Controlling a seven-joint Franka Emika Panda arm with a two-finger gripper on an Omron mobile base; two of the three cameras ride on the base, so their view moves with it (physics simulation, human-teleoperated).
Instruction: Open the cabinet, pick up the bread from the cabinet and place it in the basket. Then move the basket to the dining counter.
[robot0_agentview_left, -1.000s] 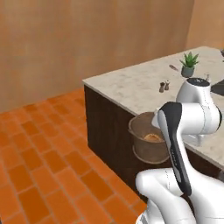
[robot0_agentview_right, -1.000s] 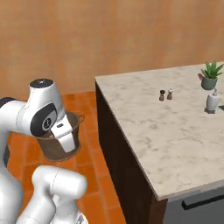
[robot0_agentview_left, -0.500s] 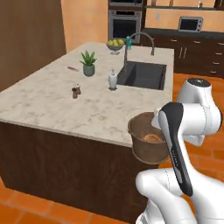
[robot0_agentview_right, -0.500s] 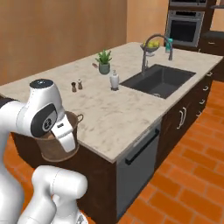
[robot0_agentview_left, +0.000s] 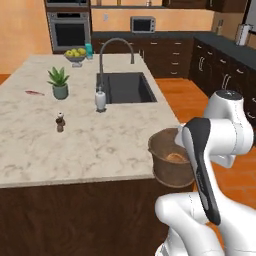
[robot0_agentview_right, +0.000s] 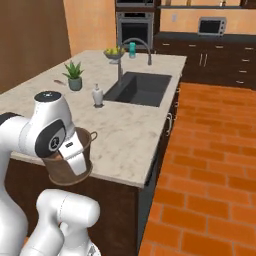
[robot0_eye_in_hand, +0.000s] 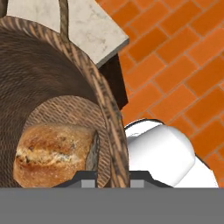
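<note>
Beside the near corner of the dining counter (robot0_agentview_left: 100, 135), the gripper (robot0_eye_in_hand: 113, 173) is clamped on the rim of the basket (robot0_agentview_left: 170, 160), one finger inside the wall and one outside. The basket hangs in the air from that pinch, just off the counter's edge rather than over it, its bottom above the level of the countertop. The bread (robot0_eye_in_hand: 54, 151) lies on the basket floor, directly under the hand and against the wall nearest the fingers.

Judged from here, the main risk is the one-sided grip. The basket sits higher than the marble top, so a sideways move toward the counter without a lift first would clear the slab. A one-sided rim grip lets the basket swing or tip under its own weight; a quick swing of the arm could roll the bread toward the low side, or out.

Farther across the counter from the gripper stand a small shaker (robot0_agentview_left: 60, 121), a soap bottle (robot0_agentview_left: 101, 99) and a potted plant (robot0_agentview_left: 59, 83), with the sink (robot0_agentview_left: 125, 87) beyond. Setting down near the close edge avoids all of them, but too close to the edge leaves the basket overhanging.
</note>
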